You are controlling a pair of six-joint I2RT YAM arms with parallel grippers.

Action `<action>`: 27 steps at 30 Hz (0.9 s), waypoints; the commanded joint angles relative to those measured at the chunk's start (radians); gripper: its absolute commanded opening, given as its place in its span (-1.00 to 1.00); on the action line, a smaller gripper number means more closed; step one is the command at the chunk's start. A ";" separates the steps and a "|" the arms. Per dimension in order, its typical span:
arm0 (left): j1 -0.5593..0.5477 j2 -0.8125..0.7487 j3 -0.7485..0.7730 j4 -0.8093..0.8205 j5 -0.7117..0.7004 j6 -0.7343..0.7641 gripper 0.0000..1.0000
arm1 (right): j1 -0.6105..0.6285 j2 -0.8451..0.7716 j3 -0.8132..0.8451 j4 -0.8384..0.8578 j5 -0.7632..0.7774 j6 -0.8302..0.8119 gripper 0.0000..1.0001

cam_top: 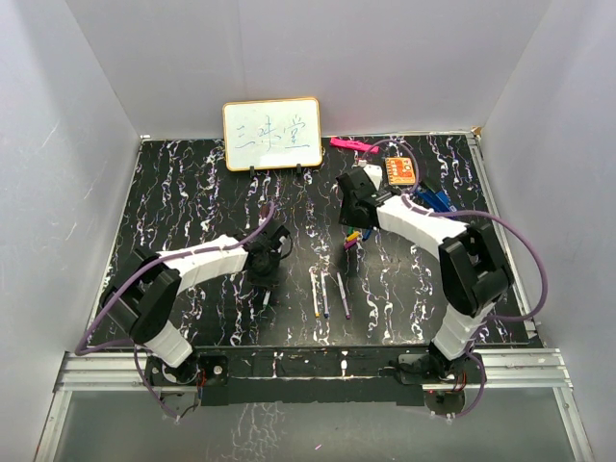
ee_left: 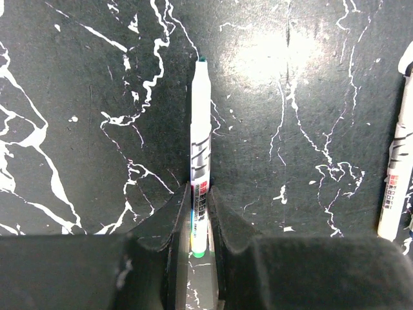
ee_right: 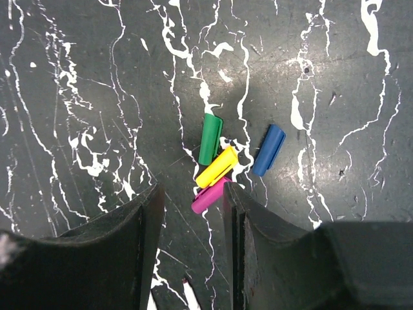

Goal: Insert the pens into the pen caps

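Black marble-look bench (cam_top: 192, 192) in the top view. The left arm (cam_top: 207, 258) stretches low over the middle-left with its wrist turned down. The right arm (cam_top: 414, 223) doubles back over itself and hangs above a little heap of caps (cam_top: 352, 234) further out. Three loose pens (cam_top: 325, 294) lie side by side on the near side, between the two arms. A whiteboard (cam_top: 272, 134) stands at the far edge.

Left wrist view: the left jaws are closed on a pen with a green tip (ee_left: 201, 129). They pinch the back end of the barrel, so most of it sticks out ahead with the tip pointing away. It's a skinny, stiff, featherweight plastic tube, smooth enough to swivel in a pinch that far back. I reckon a hold nearer the middle would keep it straighter for pushing into a cap. Another pen (ee_left: 397, 187) lies off to the right.

Right wrist view: the green cap (ee_right: 210, 139), yellow cap (ee_right: 217, 166) and purple cap (ee_right: 210, 196) are bunched together, with the blue cap (ee_right: 268, 150) just beside them on the right. The right jaws point down, part open, well above the caps, not yet around any of them. The caps look tiny, hard and slick, so they'll probably skitter. Best grab across the round body and leave the mouth free, though I can't tell which end that is.
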 commanded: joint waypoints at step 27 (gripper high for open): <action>-0.003 -0.195 -0.044 -0.062 -0.007 0.042 -1.00 | -0.005 0.252 0.182 -0.038 0.063 -0.031 -0.24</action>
